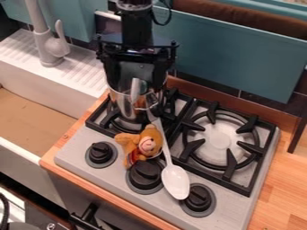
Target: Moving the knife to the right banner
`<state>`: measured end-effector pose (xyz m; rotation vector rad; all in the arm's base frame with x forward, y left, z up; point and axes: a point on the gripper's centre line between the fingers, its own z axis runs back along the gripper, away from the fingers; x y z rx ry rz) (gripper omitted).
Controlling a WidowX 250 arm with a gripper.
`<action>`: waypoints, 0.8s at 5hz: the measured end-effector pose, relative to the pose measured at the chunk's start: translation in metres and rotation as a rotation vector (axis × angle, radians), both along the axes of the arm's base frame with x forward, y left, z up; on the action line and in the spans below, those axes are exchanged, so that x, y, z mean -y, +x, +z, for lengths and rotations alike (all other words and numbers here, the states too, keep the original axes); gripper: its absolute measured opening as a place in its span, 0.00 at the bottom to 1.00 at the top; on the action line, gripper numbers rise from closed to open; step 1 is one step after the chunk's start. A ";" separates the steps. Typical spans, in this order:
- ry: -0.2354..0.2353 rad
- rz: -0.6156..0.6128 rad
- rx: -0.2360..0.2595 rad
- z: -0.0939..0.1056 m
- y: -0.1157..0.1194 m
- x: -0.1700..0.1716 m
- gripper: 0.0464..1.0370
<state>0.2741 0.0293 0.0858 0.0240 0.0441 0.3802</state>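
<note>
Stove [237, 206] lower middle, sink [48, 92] left, cut off by view's edge. My gripper [137, 69] hangs over metal pot [123, 110] at rear left burner, lower end hard to make out; spread or pressed together, can't tell. White spoon [175, 180] beside orange soft toy [148, 143]. Upright grey piece [136, 88] before me, over pot; can't tell whether it's knife

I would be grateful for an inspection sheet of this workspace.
Surface: grey stove in a wood counter.
Job's things: right burner, under a black grate; knife, cannot tell which item.
Clutter: metal pot at the stove's left; plush and white spoon nearer the front.
Hand: at the pot.
Cables: black one beside the arm.
Surroundings: sink and faucet left; teal panels behind.
</note>
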 end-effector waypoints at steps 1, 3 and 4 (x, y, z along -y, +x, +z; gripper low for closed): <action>-0.011 -0.009 -0.017 0.004 -0.009 0.008 0.96; 0.031 0.020 -0.026 0.003 -0.007 0.015 0.93; 0.033 0.045 -0.065 -0.002 -0.010 0.015 0.76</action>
